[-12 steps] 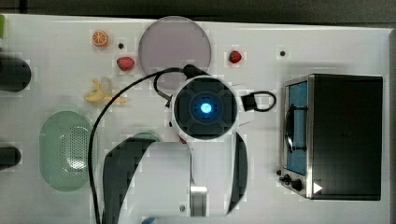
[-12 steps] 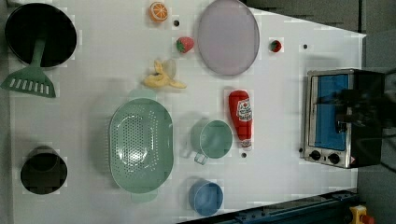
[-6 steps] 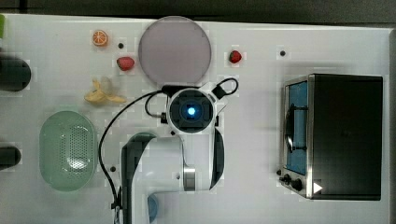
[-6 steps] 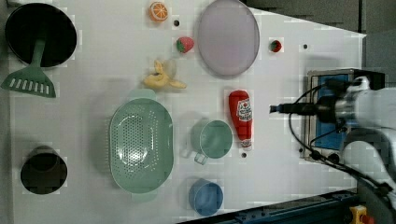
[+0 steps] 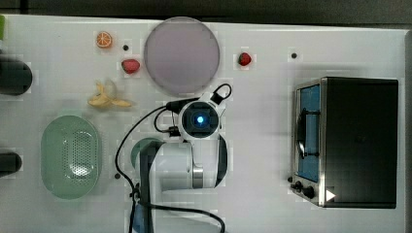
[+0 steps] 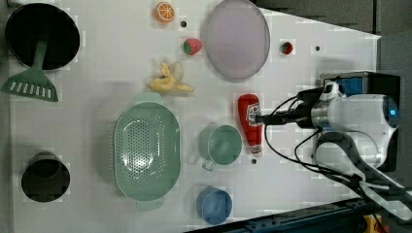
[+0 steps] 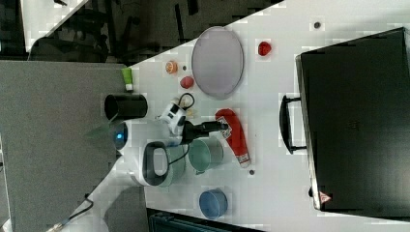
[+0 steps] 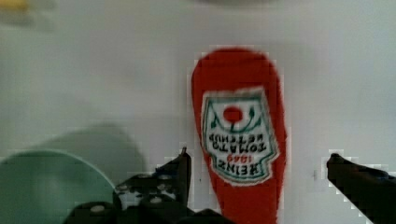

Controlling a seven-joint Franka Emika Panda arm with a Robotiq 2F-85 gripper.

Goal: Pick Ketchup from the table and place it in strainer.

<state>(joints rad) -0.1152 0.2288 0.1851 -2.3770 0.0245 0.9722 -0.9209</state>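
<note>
Since the earlier frame, the gripper (image 8: 257, 161) has been lowered over the Ketchup (image 6: 251, 122), which lies on the desk (image 6: 107, 58) at the left view's centre; the fingers (image 8: 183, 168) are spread astride it. Nothing is held by the strainer (image 6: 145, 151), the mug (image 6: 221, 144) or the blue cup (image 6: 214, 206).

A robot lab set up as a mock kitchen: a white desk (image 6: 97, 58) carries toy fruit like a banana (image 6: 170, 83) and a strawberry (image 6: 192, 46), well away from the claw (image 8: 257, 163), with a toaster oven (image 5: 347, 141) and bare cabling (image 6: 291, 145) nearby.
</note>
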